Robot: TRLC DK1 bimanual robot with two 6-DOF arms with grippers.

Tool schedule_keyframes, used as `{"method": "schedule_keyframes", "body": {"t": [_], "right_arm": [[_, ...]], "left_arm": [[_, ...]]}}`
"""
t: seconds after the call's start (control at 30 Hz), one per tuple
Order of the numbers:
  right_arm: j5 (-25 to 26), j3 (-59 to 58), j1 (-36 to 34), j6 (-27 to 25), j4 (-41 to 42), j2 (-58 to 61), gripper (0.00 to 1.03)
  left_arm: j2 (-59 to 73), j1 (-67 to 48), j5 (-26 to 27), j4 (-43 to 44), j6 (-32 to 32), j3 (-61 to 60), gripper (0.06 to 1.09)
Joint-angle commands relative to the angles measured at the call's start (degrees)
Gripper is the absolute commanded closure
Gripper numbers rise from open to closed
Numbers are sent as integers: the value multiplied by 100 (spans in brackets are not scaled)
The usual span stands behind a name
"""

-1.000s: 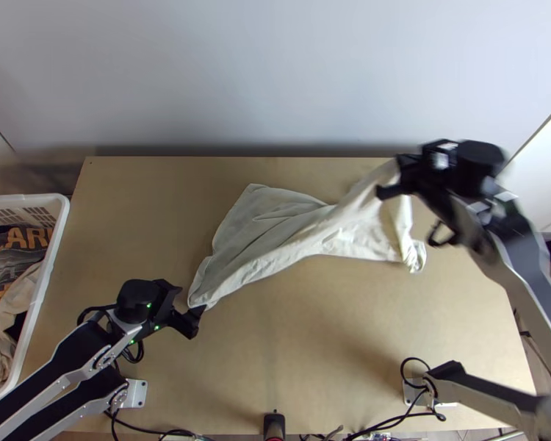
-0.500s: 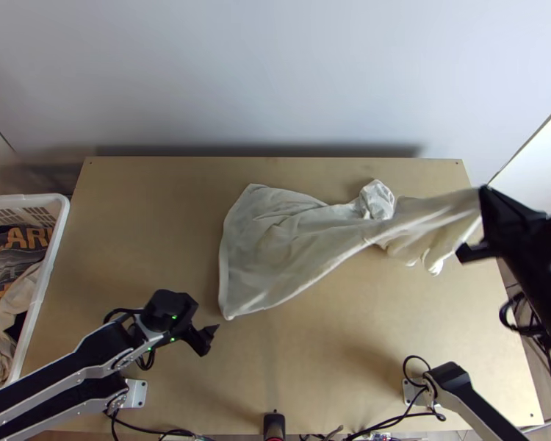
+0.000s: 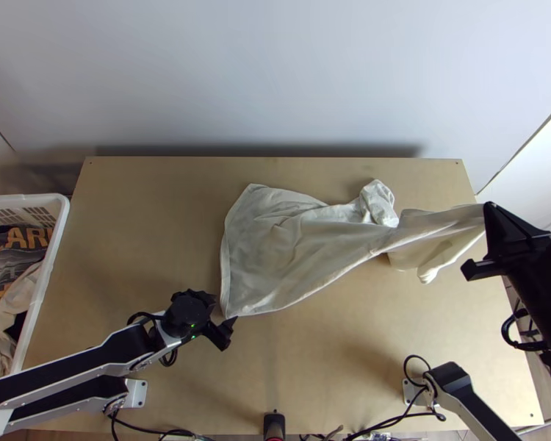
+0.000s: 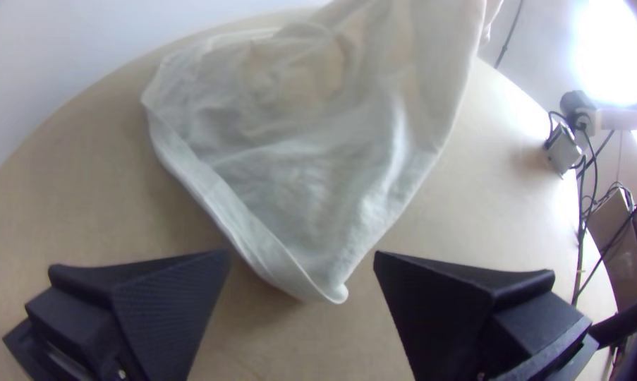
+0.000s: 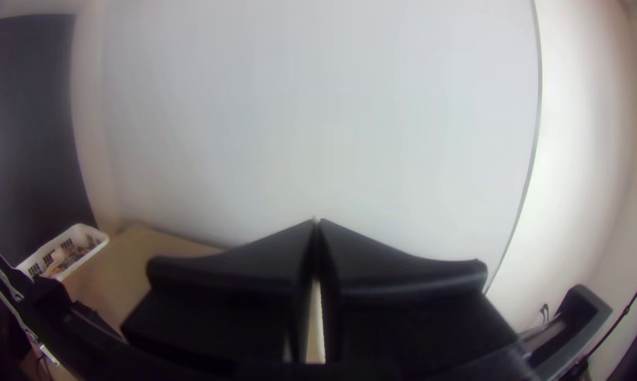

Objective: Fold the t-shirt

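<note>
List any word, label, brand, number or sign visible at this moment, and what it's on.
Dark cloth in the white basket: large orange lettering, partly hidden, so no complete word can be given.
Same cloth, lower down: smaller orange marks, too covered by folds to read.
T-shirt: no print on the visible fabric.

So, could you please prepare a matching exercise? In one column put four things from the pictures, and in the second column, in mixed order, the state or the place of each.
Things:
1. left gripper
2. right gripper
3. t-shirt
4. basket

Places and states:
A. white, beside the table, with clothes inside
B. pale, partly lying spread with wrinkles, partly lifted
C. open, close to a corner of the t-shirt
D. shut on a raised end of the t-shirt

Right pairs: 1-C, 2-D, 3-B, 4-A
</note>
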Motion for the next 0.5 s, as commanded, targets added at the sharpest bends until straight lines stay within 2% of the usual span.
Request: {"method": "schedule_keyframes", "body": {"t": [0.0, 0.17, 0.4, 0.43, 0.47], "right_arm": [[3, 65, 1, 5, -10, 52, 100], [12, 91, -8, -74, -19, 96, 100], [12, 363, -17, -101, -10, 333, 100], [12, 390, -17, -101, -10, 360, 100], [12, 407, -17, -101, -10, 369, 100]], "left_arm": [[218, -7, -190, 475, -264, -107, 10], [139, -7, 794, -351, -1126, 174, 10], [578, -78, 1005, 54, -1381, 60, 11], [640, -51, 1005, 150, -1442, 87, 14], [710, 28, 1005, 221, -1548, 139, 23]]}}
